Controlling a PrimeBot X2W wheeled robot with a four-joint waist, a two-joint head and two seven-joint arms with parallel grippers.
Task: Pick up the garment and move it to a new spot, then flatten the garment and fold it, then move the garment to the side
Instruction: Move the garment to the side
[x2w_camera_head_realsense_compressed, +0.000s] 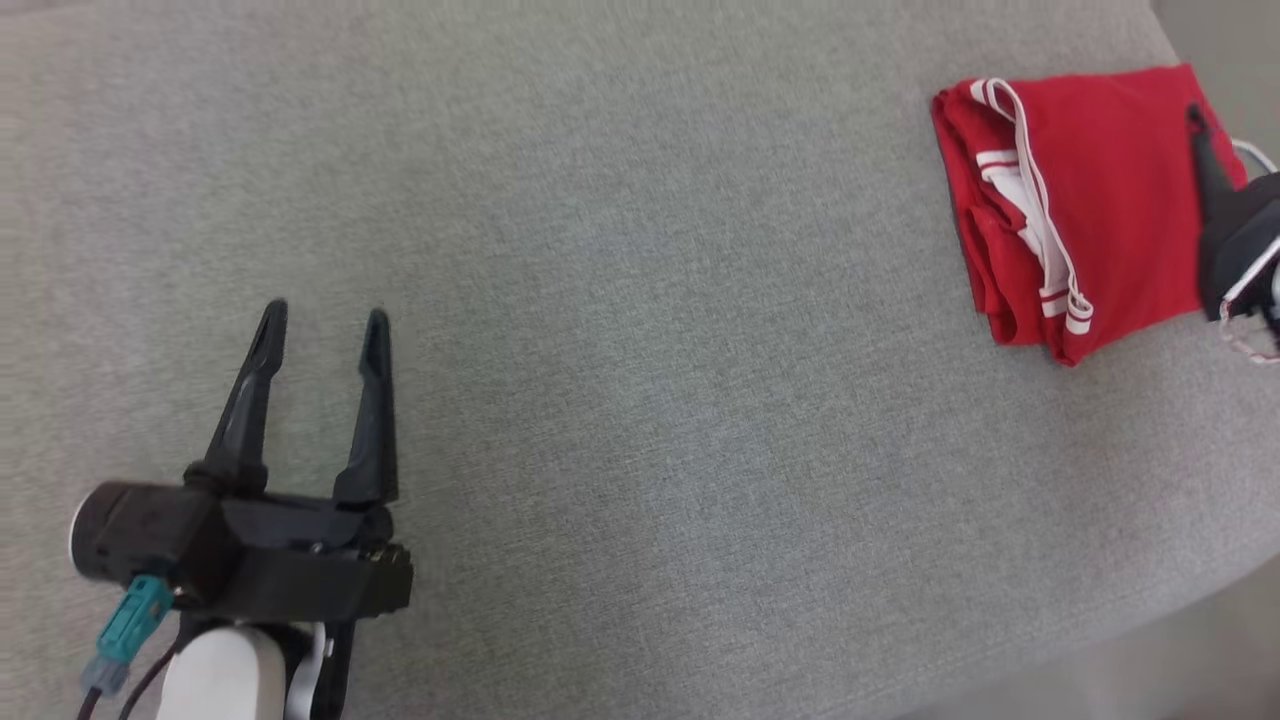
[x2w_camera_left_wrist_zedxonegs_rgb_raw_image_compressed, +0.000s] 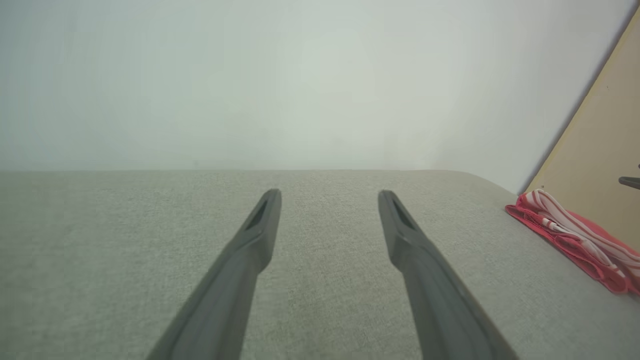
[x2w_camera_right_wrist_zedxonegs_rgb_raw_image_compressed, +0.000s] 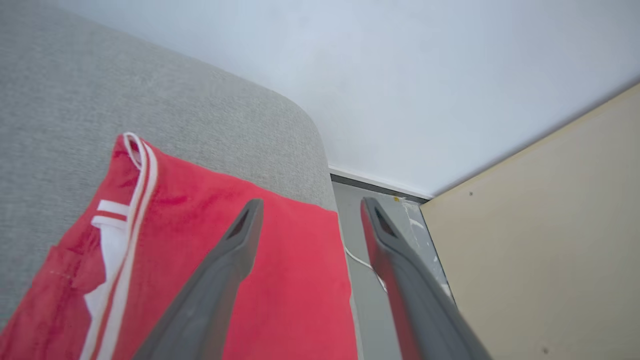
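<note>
Garment (x2w_camera_head_realsense_compressed: 1110, 200): red, white-striped, folded rectangle | cushion (x2w_camera_head_realsense_compressed: 600, 300): grey woven, rounded corner

Red garment (x2w_camera_head_realsense_compressed: 1120, 200) on grey cushion (x2w_camera_head_realsense_compressed: 640, 300)

Your left gripper (x2w_camera_head_realsense_compressed: 326, 312) sits low at the left, fingers pointing forward, jaws wide apart. Your right gripper (x2w_camera_right_wrist_zedxonegs_rgb_raw_image_compressed: 312, 202) is out far right, jaws spread, empty.

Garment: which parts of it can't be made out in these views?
- Head view: garment right edge, behind a dark finger; inner layers, folded under.
- Left wrist view: one end, cut by the right frame edge.
- Right wrist view: near end, past the bottom edge and behind the right end effector.
</note>
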